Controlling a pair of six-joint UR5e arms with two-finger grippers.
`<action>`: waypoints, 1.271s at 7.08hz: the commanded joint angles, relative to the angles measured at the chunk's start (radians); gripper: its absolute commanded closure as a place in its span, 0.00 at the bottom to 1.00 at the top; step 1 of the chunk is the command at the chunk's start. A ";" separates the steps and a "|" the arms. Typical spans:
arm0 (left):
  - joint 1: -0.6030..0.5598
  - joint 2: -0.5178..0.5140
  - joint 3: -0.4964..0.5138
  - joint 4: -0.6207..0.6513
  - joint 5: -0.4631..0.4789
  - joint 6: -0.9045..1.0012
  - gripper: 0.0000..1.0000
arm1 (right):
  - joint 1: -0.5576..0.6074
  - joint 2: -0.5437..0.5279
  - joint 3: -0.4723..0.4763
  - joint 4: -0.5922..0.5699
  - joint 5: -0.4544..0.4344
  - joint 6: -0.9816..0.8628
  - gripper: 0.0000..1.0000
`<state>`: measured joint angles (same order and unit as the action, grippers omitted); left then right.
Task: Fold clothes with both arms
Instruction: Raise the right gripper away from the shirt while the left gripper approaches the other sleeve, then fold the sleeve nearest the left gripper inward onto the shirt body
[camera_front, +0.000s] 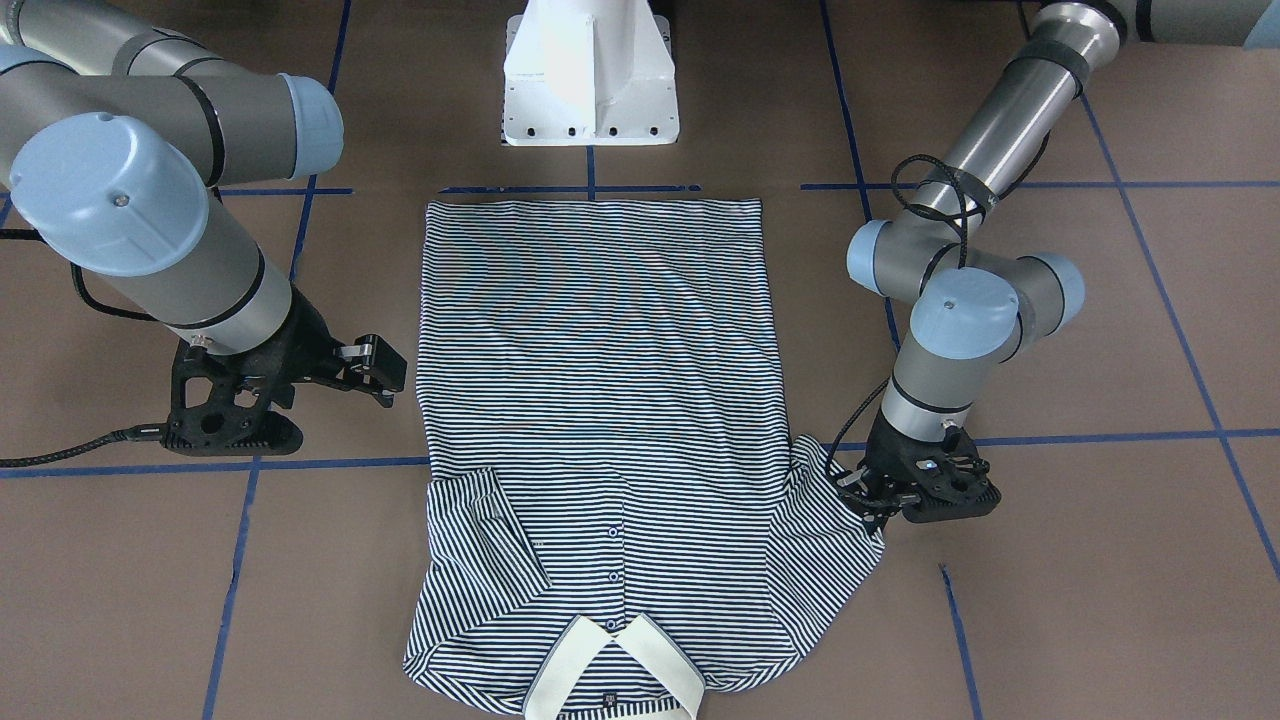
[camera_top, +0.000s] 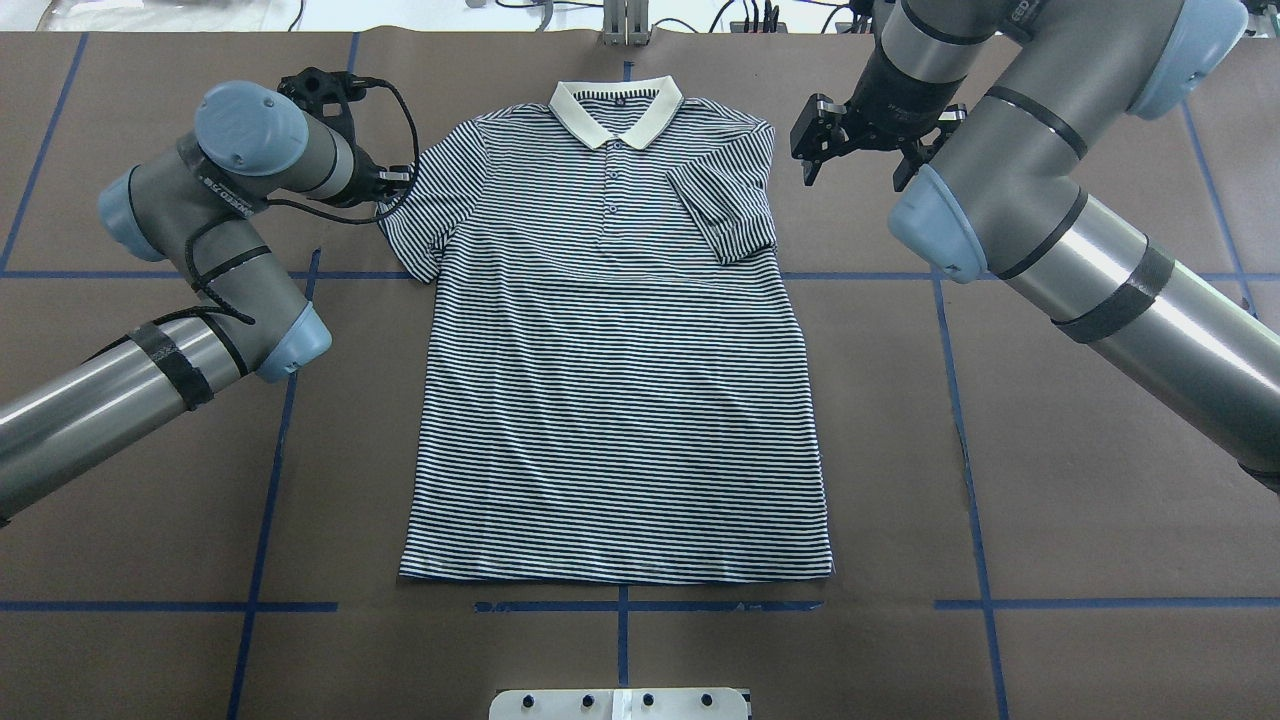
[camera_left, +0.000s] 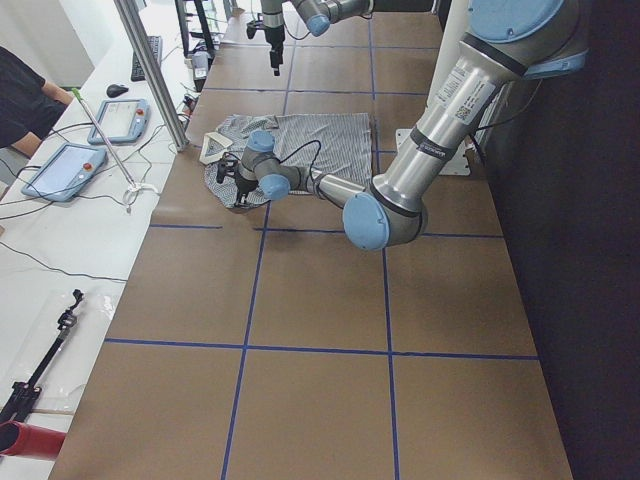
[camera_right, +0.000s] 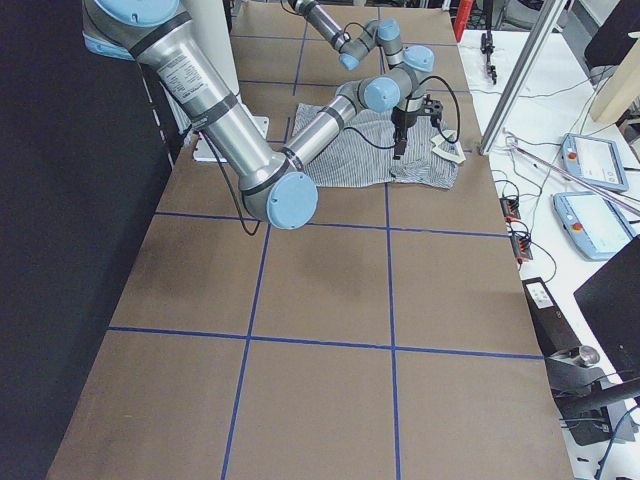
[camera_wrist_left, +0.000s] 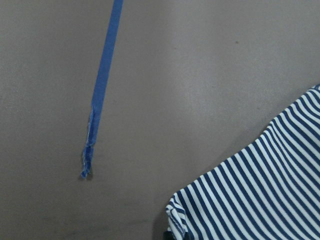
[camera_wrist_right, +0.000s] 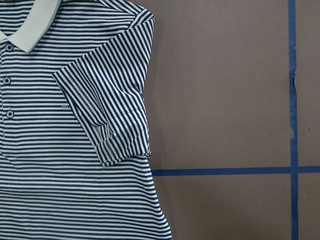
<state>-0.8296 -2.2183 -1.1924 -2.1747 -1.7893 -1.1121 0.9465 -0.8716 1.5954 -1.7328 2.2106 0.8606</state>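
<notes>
Lying flat and face up on the brown table (camera_top: 1050, 500), the striped shirt (camera_top: 615, 400) has its hem nearest the robot. The hem is just beyond the white pedestal (camera_front: 590, 80) and well back from both grippers. Blue tape lines (camera_top: 970, 450) cross the table around it.

Farther out, the left gripper (camera_front: 868, 495) is down low at the table, at the outer edge of the spread sleeve (camera_top: 430, 210), which reaches out from the shirt toward it. The left wrist view shows that sleeve's corner right below the tool, slightly bunched. Whether the fingers are pinching the cloth or only resting against it cannot be told.

Across the shirt, the right gripper (camera_top: 852, 170) hangs above bare table with its fingers spread apart and nothing between them. Just inward of it lies the folded sleeve (camera_top: 725, 210), doubled over the chest. The shirt's side edge is near the tool but apart from it. The small chest logo (camera_wrist_right: 65, 106) sits beside that sleeve's hem.

A little farther out than both grippers, at the far end, the cream collar (camera_top: 615, 105) lies open above the buttoned placket (camera_top: 610, 190).
</notes>
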 joint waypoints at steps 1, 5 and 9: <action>0.006 -0.090 -0.052 0.147 -0.022 -0.105 1.00 | 0.002 -0.020 0.000 0.034 0.000 0.000 0.00; 0.081 -0.317 0.227 0.029 -0.012 -0.264 1.00 | 0.002 -0.055 0.000 0.082 0.000 0.000 0.00; 0.084 -0.336 0.271 -0.042 0.034 -0.265 0.01 | 0.002 -0.056 0.000 0.084 0.000 0.001 0.00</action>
<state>-0.7464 -2.5529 -0.9300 -2.1928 -1.7635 -1.3808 0.9480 -0.9279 1.5953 -1.6491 2.2105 0.8615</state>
